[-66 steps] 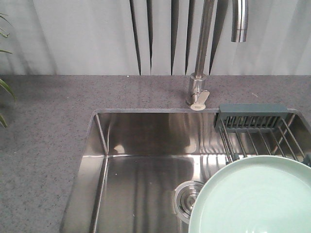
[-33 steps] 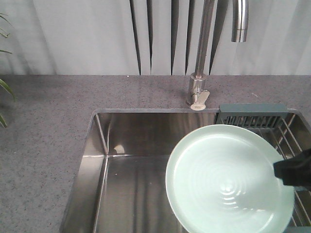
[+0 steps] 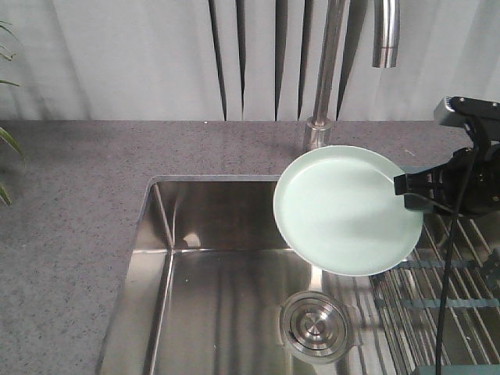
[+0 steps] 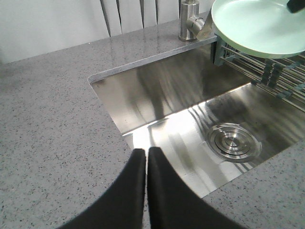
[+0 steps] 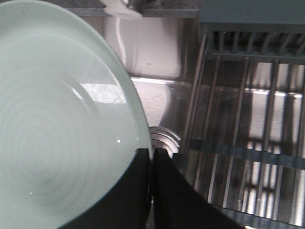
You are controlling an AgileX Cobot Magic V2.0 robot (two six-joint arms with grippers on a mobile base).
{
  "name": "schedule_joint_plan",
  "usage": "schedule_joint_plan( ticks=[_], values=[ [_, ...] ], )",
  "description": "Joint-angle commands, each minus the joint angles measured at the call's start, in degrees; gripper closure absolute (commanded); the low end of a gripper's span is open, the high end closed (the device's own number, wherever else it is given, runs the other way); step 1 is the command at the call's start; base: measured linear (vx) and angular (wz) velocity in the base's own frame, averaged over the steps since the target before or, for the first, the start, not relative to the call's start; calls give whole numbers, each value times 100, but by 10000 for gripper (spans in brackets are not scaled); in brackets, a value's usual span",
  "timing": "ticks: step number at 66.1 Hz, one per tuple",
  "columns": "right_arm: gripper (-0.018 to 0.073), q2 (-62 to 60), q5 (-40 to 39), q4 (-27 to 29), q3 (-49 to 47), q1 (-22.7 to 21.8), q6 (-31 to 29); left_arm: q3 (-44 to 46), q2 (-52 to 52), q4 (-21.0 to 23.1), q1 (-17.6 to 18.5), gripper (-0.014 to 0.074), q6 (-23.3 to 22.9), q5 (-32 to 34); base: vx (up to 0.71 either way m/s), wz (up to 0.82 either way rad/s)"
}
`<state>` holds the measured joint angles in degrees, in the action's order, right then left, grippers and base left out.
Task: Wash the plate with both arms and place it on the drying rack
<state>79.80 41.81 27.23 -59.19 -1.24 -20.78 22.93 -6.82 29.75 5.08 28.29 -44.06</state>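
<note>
The pale mint-green plate (image 3: 344, 211) hangs tilted over the sink's right half, just in front of the faucet base. My right gripper (image 3: 408, 187) is shut on its right rim. In the right wrist view the plate (image 5: 57, 124) fills the left side, and the black fingers (image 5: 164, 191) pinch its edge. The drying rack (image 3: 457, 269) of thin metal rods spans the sink's right end, below and to the right of the plate; its rods (image 5: 248, 95) and grey-green end bar also show. My left gripper (image 4: 146, 155) is shut on nothing above the countertop at the sink's near edge.
The steel sink (image 3: 160, 258) has a round drain (image 3: 315, 326) in its floor. A tall faucet (image 3: 324, 70) rises behind the plate, its spout (image 3: 384, 35) above. Speckled grey countertop (image 3: 70, 203) surrounds the basin. Plant leaves (image 3: 8, 141) poke in at the left.
The plate has travelled from the lower right of the front view up toward the faucet, uncovering the drain and rack. The right gripper and arm have come into view at the right.
</note>
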Motion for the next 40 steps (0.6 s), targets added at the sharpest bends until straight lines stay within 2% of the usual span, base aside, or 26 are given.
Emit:
schedule_joint_plan(
  ticks=[1, 10, 17, 26, 33, 40],
  values=[
    [563, -256, 175, -604, -298, -145, 217, 132, -118, 162, 22, 602, -57, 404, 0, 0],
    [563, -809, 674, -1339, 30, -217, 505, 132, -118, 162, 22, 602, -62, 404, 0, 0],
    [563, -1414, 719, -920, 581, 72, 611, 132, -118, 162, 22, 602, -62, 404, 0, 0],
    [563, -1756, 231, -309, 1022, 957, 839, 132, -118, 162, 22, 602, -62, 404, 0, 0],
    [563, -1412, -557, -362, 878, 1539, 1211, 132, -118, 162, 22, 602, -62, 404, 0, 0],
    [563, -763, -802, -663, 398, 1543, 1387, 132, -118, 162, 22, 602, -62, 404, 0, 0]
  ],
)
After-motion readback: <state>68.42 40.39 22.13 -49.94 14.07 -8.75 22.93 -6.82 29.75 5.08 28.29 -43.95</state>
